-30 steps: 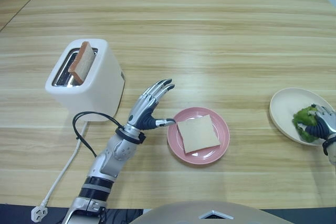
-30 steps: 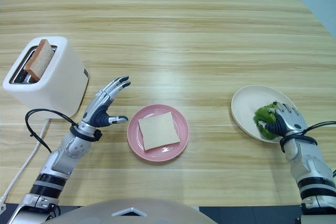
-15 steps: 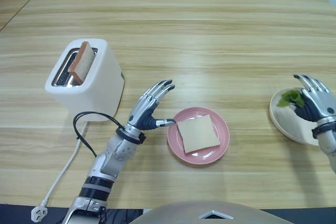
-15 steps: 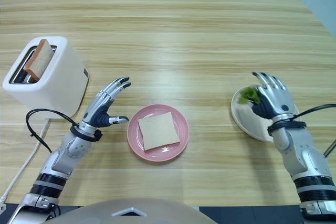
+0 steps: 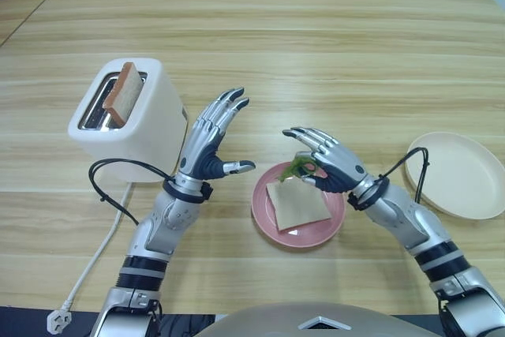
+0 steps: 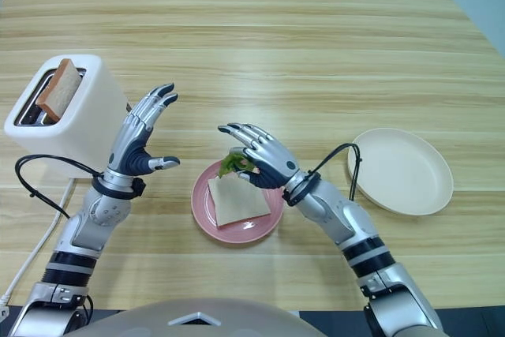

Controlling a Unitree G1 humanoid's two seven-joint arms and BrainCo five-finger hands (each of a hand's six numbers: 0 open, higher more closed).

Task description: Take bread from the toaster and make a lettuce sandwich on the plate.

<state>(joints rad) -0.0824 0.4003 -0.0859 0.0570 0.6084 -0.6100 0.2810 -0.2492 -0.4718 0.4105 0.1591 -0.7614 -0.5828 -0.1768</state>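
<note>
A white toaster (image 5: 132, 120) stands at the left with one brown bread slice (image 5: 123, 94) sticking up from a slot. A pink plate (image 5: 269, 223) in front of me holds a pale bread slice (image 5: 298, 205). My right hand (image 5: 327, 165) hovers over the plate's far edge, its fingers pinching a green lettuce piece (image 5: 299, 166) just above the slice. My left hand (image 5: 210, 137) is raised between the toaster and the plate, open with fingers spread, holding nothing.
A cream plate (image 5: 456, 174) sits bare at the right. The toaster's white cable (image 5: 109, 211) runs along the left front to a plug (image 5: 57, 320). Wide bare wooden table lies beyond.
My right hand carried the lettuce off the cream plate and leftward to above the pink plate. My left hand rose and shifted a little toward the toaster.
</note>
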